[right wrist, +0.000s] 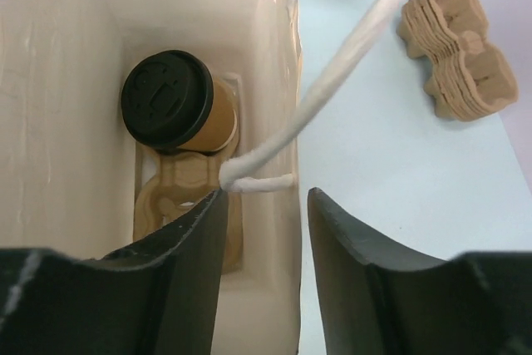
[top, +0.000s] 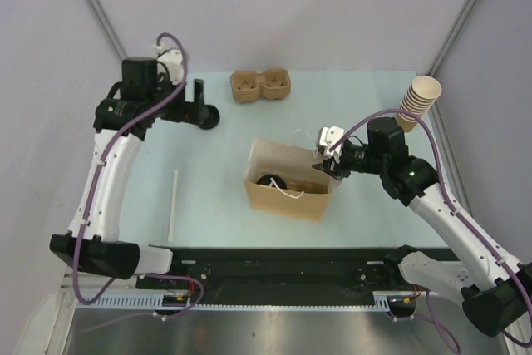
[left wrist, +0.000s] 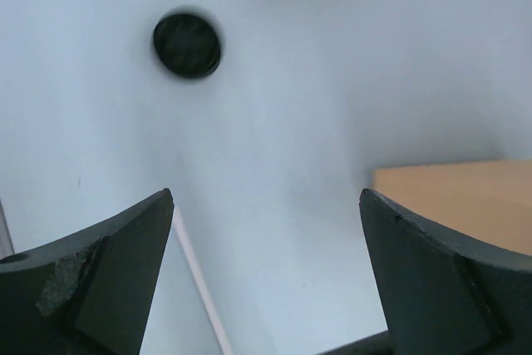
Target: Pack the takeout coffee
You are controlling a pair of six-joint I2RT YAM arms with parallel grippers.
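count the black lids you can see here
2. One lid sits on the cup inside the paper bag; a loose lid lies on the table, far left. The bag may hide more.

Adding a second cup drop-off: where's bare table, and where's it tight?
Free: the strip between the straw and the paper bag; the band from bag to arm bases; the far stretch between the pulp trays and the cup stack. Tight: the bag's right rim, right jaws at it; the far-left corner, black lid by the left jaws.
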